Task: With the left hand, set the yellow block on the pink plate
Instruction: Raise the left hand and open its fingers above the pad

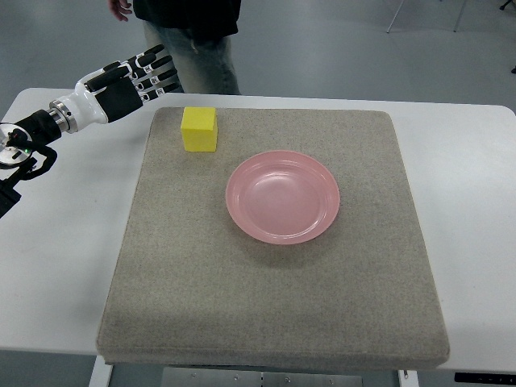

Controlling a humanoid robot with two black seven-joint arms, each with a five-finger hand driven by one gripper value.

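Top view, left hand: the left hand [133, 78] comes in from the left edge, hovering over the far-left part of the white table [64, 201], fingers extended and relaxed, holding nothing.
Top view, yellow block: the yellow block [199, 129] sits on the grey mat [266, 306], ahead of the fingertips and a little nearer the robot, apart from the hand with bare mat between.
Top view, block shape: roughly a cube, no clear long axis; its faces run about square to the mat's edges.
Top view, pink plate: the pink plate [283, 196] lies beyond the block from the hand, further right and nearer the robot, close to the block but not touching.
Top view, nearer arm: only the left arm shows; the right is out of view.
Top view, room: open mat round the block except on its far side; the mat's far-left corner is just beside it.
Top view, bystander: a person [189, 40] stands behind the table, just past the hand.
Judgement: reach is not yet closed; the hand probably needs to travel rightward and down.
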